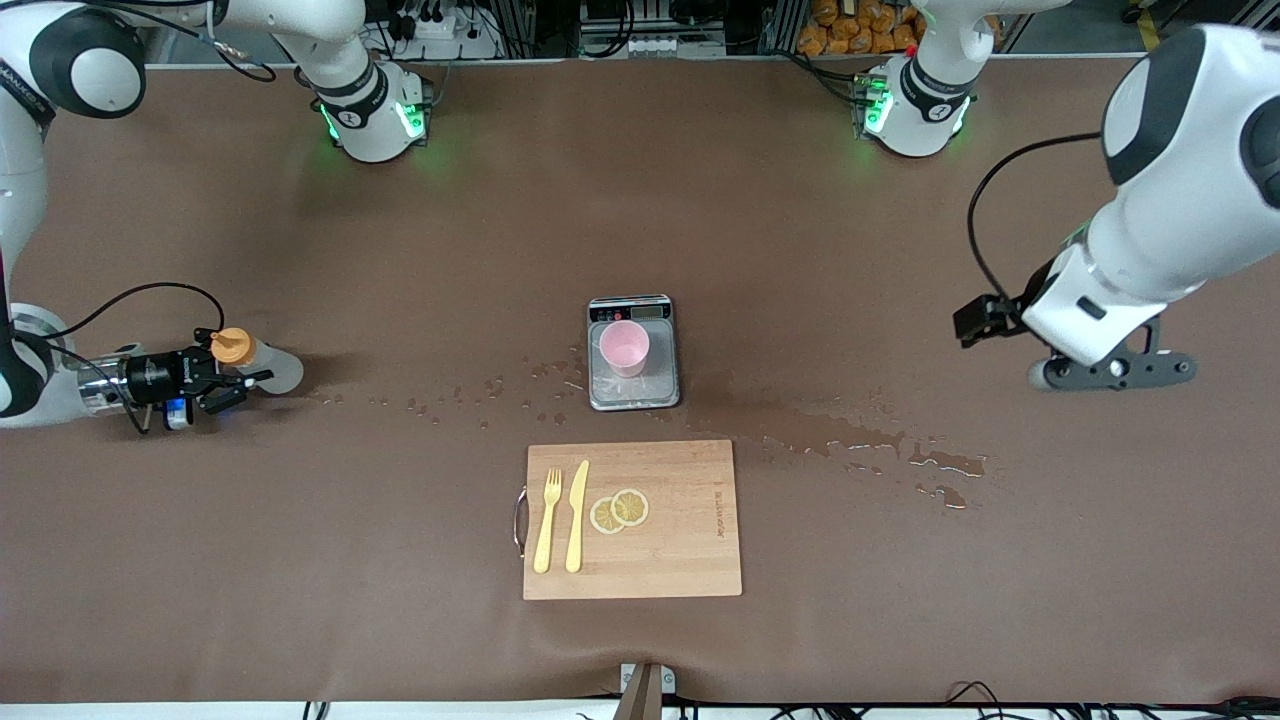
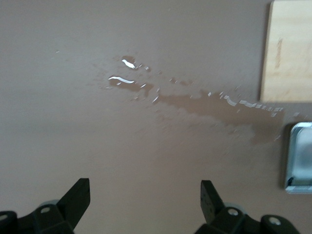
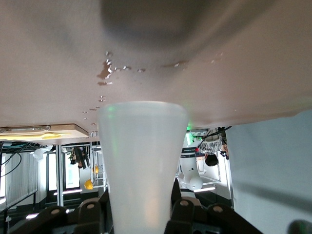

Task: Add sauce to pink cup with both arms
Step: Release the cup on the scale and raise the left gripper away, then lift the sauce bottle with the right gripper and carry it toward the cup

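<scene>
Right pincer (image 1: 225, 378) pinches the soft, light, translucent orange-capped squeeze bottle (image 1: 262, 362) at its body: grip gently. Left pincer (image 2: 145, 197) waits spread above the desk (image 1: 900, 560); pale-pink plastic cup (image 1: 625, 347) tips easily.

The bench (image 1: 900, 560) wears a matt brown cover, smooth like cloth, and under the open left pincer (image 2: 144, 197), of matt black plastic, wet patches (image 2: 195, 100) lie glossy on it. The sauce (image 3: 141, 161), gripped in the right pincer (image 1: 222, 378), looks like translucent whitish plastic with a smooth orange cap (image 1: 231, 345). The pink cup (image 1: 625, 348) seems smooth matt plastic on the scale (image 1: 633, 395) with a shiny metal platform, and near it the cutting board (image 1: 680, 540) is pale wood with a plain grain.
</scene>
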Controlling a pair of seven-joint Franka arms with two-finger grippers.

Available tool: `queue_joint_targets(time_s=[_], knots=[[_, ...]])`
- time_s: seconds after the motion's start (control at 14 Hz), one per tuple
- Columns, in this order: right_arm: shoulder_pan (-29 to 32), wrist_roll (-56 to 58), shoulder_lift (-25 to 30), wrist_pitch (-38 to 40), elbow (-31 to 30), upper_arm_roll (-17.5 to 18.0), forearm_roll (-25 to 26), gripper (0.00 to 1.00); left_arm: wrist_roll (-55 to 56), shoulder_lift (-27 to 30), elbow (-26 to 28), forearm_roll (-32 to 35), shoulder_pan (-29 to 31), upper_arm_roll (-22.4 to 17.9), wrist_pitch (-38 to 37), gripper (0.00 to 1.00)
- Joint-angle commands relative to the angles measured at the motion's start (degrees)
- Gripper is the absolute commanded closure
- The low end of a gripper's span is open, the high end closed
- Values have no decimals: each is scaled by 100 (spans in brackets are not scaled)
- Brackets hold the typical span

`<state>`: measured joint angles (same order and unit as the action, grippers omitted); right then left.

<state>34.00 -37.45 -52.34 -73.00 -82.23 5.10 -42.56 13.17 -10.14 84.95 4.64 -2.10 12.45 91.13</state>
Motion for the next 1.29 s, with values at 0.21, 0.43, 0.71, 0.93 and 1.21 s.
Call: queue_joint_targets(time_s=[0.21, 0.43, 0.71, 0.93, 1.21], knots=[[-490, -1394, 592, 110, 172, -9, -16, 56, -816, 1374, 813, -384, -546, -1226, -393, 0], [-894, -2202, 909, 102, 277, -27, -7, 56, -614, 1436, 681, -393, -547, -1421, -570, 0], [-1246, -3021, 1207, 84, 383, -27, 2, 56, -447, 1401, 584, -428, -520, -1386, -570, 0], [-1545, -3521, 1436, 40, 383, -45, 63, 56, -368, 1392, 575, -516, -511, -1403, -570, 0], [-2002, -4348, 1700, -162, 392, -71, 107, 57, -368, 1322, 593, -578, -520, -1395, -570, 0]])
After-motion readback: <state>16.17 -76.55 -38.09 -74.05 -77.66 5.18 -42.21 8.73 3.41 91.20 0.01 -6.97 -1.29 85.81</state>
